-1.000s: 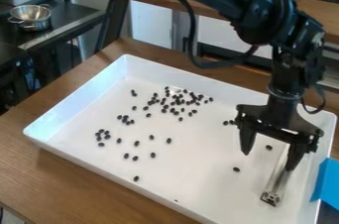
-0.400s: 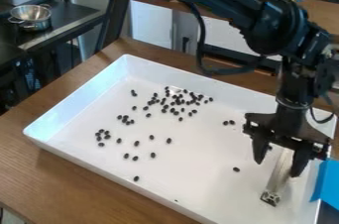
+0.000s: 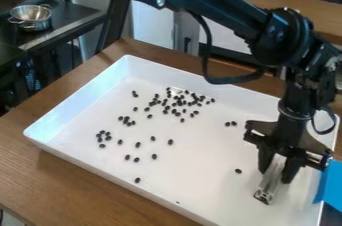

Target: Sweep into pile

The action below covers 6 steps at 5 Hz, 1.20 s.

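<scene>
Pincer [image 3: 275,176] pinches a silvery tool [image 3: 267,188]; dark pieces [image 3: 238,171] dot the white tray [image 3: 194,182]

"Where's that camera looking from?"

"Above the near side of the wooden table [image 3: 40,185], tipped down at a slant onto the white tray [image 3: 200,190]."

"Facing which way?"

"Across the tray, with that metal pot [image 3: 31,16] farther back, upper left."

"Close in?"

"Fairly. The tray fills much of the view and runs off the bottom."
</scene>
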Available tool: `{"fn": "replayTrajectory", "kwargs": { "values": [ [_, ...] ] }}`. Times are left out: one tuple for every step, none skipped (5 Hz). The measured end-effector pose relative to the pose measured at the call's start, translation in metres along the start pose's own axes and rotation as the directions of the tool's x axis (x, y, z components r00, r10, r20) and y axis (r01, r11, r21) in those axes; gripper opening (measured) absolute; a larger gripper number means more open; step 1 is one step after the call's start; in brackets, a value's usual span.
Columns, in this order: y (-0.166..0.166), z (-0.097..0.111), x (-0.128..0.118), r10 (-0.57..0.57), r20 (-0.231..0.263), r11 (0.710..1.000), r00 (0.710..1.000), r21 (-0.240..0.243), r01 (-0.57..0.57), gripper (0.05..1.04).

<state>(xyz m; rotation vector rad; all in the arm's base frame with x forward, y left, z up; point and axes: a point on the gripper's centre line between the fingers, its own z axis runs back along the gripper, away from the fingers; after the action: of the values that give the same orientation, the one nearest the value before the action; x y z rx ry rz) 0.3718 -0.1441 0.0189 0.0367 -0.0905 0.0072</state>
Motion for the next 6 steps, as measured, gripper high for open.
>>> {"fn": "replayTrajectory", "kwargs": {
  "values": [
    [0.011,-0.002,-0.002,0.000,-0.007,1.000,1.000,0.004,0.000,0.377],
    [0.061,-0.002,-0.004,0.048,-0.037,0.999,0.998,0.024,-0.047,0.376],
    [0.104,-0.003,-0.010,0.088,-0.062,0.995,0.994,0.045,-0.086,0.377],
    [0.138,-0.003,-0.021,0.089,-0.073,0.994,0.993,0.067,-0.084,0.376],
    [0.172,-0.004,-0.030,0.073,-0.054,0.992,0.996,0.105,-0.067,0.377],
    [0.212,-0.003,-0.044,0.039,-0.042,0.989,0.998,0.141,-0.032,0.377]
  ]
}}
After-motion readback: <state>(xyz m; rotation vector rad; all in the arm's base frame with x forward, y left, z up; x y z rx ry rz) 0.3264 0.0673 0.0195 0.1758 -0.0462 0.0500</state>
